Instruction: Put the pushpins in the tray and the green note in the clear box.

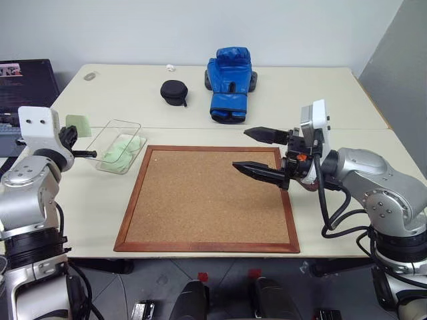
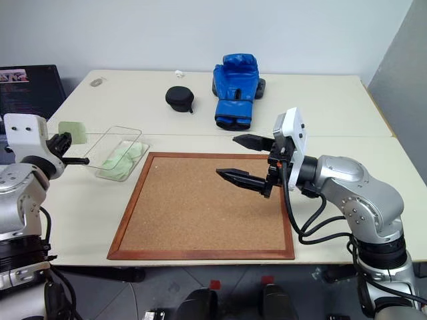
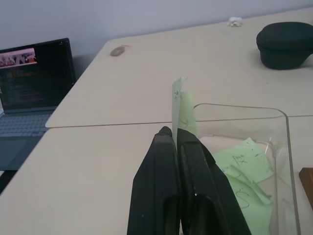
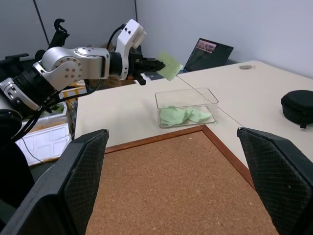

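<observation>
My left gripper (image 3: 172,131) is shut on the lower edge of a pale green note (image 1: 79,124), which stands upright above the table just left of the clear box (image 1: 117,146). Several other green notes lie inside that box. My right gripper (image 1: 240,148) hangs open and holds nothing over the right part of the cork board, its fingers pointing left. From the right wrist I see the left gripper (image 4: 155,64) holding the note (image 4: 169,66) beyond the box (image 4: 186,105). The pushpins and the tray are out of view.
A wooden-framed cork board (image 1: 200,200) lies in the middle of the table. A blue boxing glove (image 1: 230,83) and a black round case (image 1: 175,92) sit at the back. A laptop (image 1: 27,83) stands off the table's left side.
</observation>
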Tool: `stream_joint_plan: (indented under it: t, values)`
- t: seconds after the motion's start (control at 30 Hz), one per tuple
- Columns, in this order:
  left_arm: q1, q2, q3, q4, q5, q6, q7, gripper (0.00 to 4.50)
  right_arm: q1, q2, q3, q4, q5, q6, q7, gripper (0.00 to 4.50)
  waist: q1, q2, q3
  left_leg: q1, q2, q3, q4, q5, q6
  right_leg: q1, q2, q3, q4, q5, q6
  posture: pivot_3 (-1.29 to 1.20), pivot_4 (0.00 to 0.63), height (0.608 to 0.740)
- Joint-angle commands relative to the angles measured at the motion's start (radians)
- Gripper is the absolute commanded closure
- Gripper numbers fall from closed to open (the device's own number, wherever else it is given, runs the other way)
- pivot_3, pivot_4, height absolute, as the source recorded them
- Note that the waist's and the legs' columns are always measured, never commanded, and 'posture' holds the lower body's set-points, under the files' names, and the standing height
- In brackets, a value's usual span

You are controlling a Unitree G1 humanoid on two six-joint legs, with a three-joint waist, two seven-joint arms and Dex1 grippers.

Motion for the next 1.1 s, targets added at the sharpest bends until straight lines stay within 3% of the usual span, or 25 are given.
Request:
stream_joint_plan:
  t: [0.03,0.4,0.7,0.87,1.1]
  values:
    - [-0.064,-0.002,-0.019,0.079,0.008,-0.074,0.004,4.07,-0.012,-0.003,-0.022,-0.017,0.001,-0.023,-0.004,0.0,-0.002,0.0,0.0,0.0,0.0,0.0,0.0,0.0,0.0,0.0,0.0,0.0,0.0,0.0,0.0,0.0,0.15,0.74]
    - [-0.08,-0.009,-0.053,0.133,0.0,-0.094,-0.011,1.81,0.014,-0.019,-0.043,-0.046,0.015,-0.008,-0.047,0.0,-0.007,0.0,0.0,0.0,0.001,0.0,0.0,0.0,0.0,-0.001,0.0,0.0,0.001,0.0,0.0,0.0,0.15,0.74]
    - [0.044,-0.032,-0.037,-0.194,-0.121,0.011,-0.085,0.07,0.116,-0.016,-0.049,-0.108,-0.042,-0.016,-0.157,0.0,-0.006,-0.001,0.0,-0.001,0.001,0.0,0.0,0.0,0.0,-0.001,-0.002,0.001,0.0,0.0,0.0,0.0,0.15,0.74]
    - [0.157,-0.087,-0.007,-0.466,-0.223,0.131,-0.055,0.02,0.259,0.026,-0.012,-0.18,-0.213,-0.092,-0.316,0.0,-0.005,-0.001,-0.001,-0.001,0.001,-0.001,0.0,0.0,0.0,-0.001,-0.003,0.003,0.0,0.0,0.0,0.0,0.15,0.74]
    - [0.415,-0.225,-0.04,-0.801,-0.211,0.19,0.073,0.02,0.472,0.134,0.042,-0.211,-0.465,-0.194,-0.542,0.0,-0.006,-0.001,-0.001,0.001,0.002,0.001,-0.001,0.0,-0.001,0.0,-0.002,0.004,0.001,0.0,0.0,0.0,0.15,0.74]
